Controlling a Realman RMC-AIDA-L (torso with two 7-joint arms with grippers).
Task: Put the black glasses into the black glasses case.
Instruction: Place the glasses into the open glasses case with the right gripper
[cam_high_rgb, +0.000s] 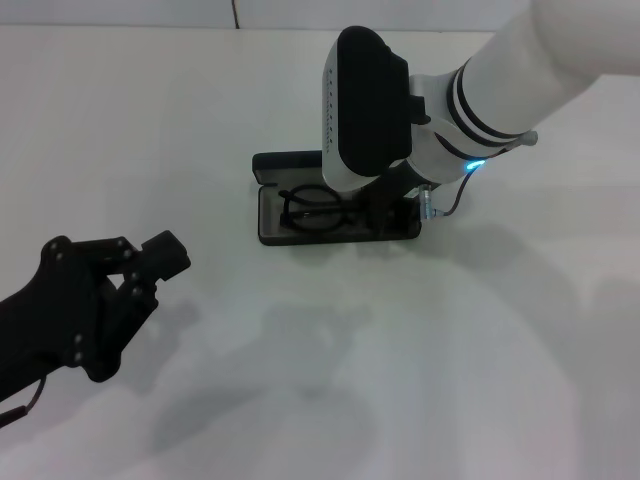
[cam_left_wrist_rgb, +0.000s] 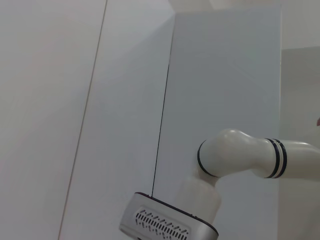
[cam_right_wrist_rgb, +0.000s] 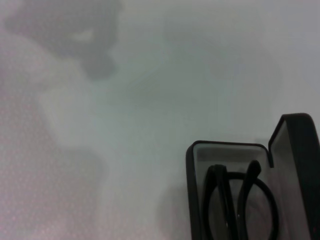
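Since the black glasses (cam_high_rgb: 320, 210) lie inside the open black glasses case (cam_high_rgb: 272, 228) mid-frame, I hold the right end effector (cam_high_rgb: 385, 205) over them, grip state unclear; left end effector (cam_high_rgb: 150, 262) idles lower left, fingers nearly closed

glasses (cam_high_rgb: 318, 212) in open case (cam_high_rgb: 268, 226), table (cam_high_rgb: 500, 350) centre

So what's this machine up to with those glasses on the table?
It is packing a pair of thin black-framed glasses into a long black hard case with grey lining. The glasses already lie inside the open case, whose lid stands up at the back. The white right arm's claw is down at the case's right end, over the glasses; whether it grips them is hidden. The black left claw waits off to the side above the white table, holding nothing.
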